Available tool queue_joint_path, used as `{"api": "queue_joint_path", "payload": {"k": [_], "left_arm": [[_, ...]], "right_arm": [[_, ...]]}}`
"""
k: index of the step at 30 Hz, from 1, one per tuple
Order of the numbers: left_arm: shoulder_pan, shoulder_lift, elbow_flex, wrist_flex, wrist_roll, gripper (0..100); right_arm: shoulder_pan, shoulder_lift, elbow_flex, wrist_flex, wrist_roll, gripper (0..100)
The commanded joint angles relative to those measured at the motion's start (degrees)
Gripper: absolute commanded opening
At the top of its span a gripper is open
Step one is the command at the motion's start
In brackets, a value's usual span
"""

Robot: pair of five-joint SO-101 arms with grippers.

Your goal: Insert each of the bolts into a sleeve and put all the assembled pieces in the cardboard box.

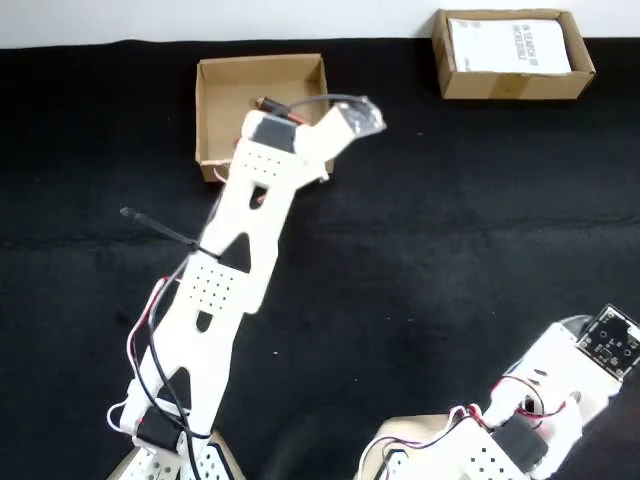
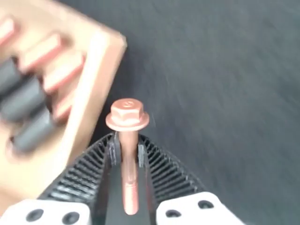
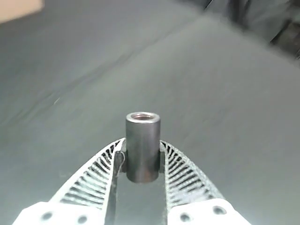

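Bolt (image 2: 127,117), copper, clamped by shank between left gripper (image 2: 126,143) fingers, head clear of tips, just off corner of cardboard box (image 2: 96,89); assembled pieces (image 2: 28,93) lie inside box. Sleeve (image 3: 143,136), dark, upright, pinched in right gripper (image 3: 142,145) above black table (image 3: 225,93), near its front right corner

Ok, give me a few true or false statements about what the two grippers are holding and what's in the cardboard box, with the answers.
1. The left gripper is shut on a bolt. True.
2. The right gripper is empty. False: it grips a sleeve.
3. The cardboard box holds assembled pieces. True.
4. The bolt in the left gripper has a sleeve on it. False: its shank is bare.
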Motion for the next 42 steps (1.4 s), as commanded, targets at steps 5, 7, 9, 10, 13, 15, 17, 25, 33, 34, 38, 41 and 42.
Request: {"api": "queue_joint_path", "payload": {"k": [5,7,9,10,13,15,17,25,33,34,38,41,42], "left_arm": [[-2.5,-19.2,-5.6,3.3,15.1,1],[-2.5,-21.7,-6.7,3.3,16.9,1],[-2.5,-24.1,-7.4,3.4,19.7,1],[-2.4,-25.5,-7.4,3.4,21.9,1],[-2.1,-29.3,-7.3,3.5,30.2,1],[-2.1,-31.0,-7.3,3.5,35.5,1],[-2.3,-32.5,-7.3,3.6,40.3,1],[-3.4,-41.5,-7.3,3.7,49.2,1],[-3.2,-54.5,-2.6,3.7,49.1,1],[-3.1,-56.7,-0.1,3.7,49.2,1],[-1.8,-69.2,13.5,3.6,49.1,1],[-1.8,-79.3,25.6,3.3,49.0,1],[-2.0,-82.3,29.3,3.3,48.9,1]], "right_arm": [[-14.8,-1.0,-10.1,8.4,-7.7,0.8],[-17.7,-1.0,-11.3,8.4,-8.8,0.8],[-20.5,-1.0,-11.9,8.4,-9.5,0.8],[-22.1,-1.0,-12.2,8.4,-9.4,0.8],[-28.1,-1.0,-12.2,8.4,-9.1,0.8],[-31.5,-1.0,-12.3,8.2,-9.1,0.8],[-34.7,-1.0,-12.3,8.1,-9.1,0.8],[-41.6,-1.1,-12.7,8.0,-9.1,0.8],[-45.9,-1.0,-16.7,8.4,-9.1,0.8],[-47.3,-1.0,-16.7,8.4,-9.1,0.8],[-51.9,-1.0,-16.7,8.4,-9.1,0.8],[-53.7,-1.0,-16.7,8.4,-9.1,0.8],[-53.9,-1.0,-16.6,8.4,-9.1,0.8]]}}
